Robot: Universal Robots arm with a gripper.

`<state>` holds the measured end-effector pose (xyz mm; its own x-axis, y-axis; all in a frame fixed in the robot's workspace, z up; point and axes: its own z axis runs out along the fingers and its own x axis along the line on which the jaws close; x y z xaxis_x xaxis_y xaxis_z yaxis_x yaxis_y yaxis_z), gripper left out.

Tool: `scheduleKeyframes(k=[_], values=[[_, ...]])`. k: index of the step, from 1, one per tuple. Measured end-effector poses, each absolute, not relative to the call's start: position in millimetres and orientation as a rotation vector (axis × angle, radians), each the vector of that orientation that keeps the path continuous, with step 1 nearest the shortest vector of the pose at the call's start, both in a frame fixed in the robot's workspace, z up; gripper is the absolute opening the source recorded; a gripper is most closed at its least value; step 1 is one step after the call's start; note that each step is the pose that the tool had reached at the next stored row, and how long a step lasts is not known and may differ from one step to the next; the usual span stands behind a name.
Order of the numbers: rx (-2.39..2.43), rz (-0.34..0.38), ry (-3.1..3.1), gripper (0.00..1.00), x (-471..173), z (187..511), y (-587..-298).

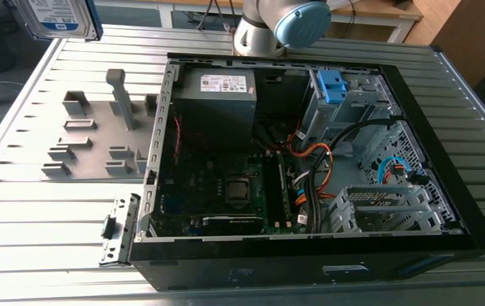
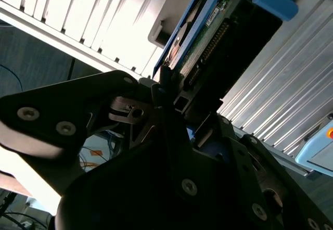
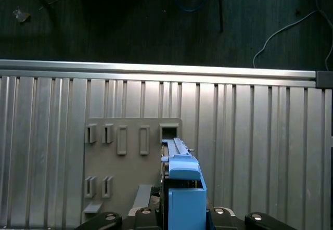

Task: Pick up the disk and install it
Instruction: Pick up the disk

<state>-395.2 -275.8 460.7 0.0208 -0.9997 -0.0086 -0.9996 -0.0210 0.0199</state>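
Gripper is clamped on the disk, jaws narrow against its sides. In the second wrist view the drive sticks out past the fingertips.

Disk is off the table, in the air at the upper left corner of the exterior view. Its label faces the camera and the blue caddy runs along its edge. It is well apart from the PC case.

Second wrist view: disk is edge-on. The green circuit board and connector row show on its underside, with the caddy's blue tab at the far end.

First wrist view: disk is edge-on again, caddy end toward the camera. It hangs above the grey fixture plate, not touching it. The plate has rows of slots and lies flat on the slatted aluminium table.

Exterior view:
- Fixture plate is just beside the case, on the exterior view's left.
- Case lies on its side, open, from centre to right of frame.
- Grey power supply is at upper middle inside the case, with the motherboard below it.
- Bare blue bracket sits in the bay at upper right.
- Orange and black cables run through the middle.
- Metal drive cage is at lower right.
- Arm base stands at top centre, behind the case.
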Motion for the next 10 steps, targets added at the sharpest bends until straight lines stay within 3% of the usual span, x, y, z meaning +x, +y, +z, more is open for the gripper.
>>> scheduleKeyframes(k=[10], values=[[2.239, -0.031, -2.192, 0.36, -395.2, 469.3, -275.8]])
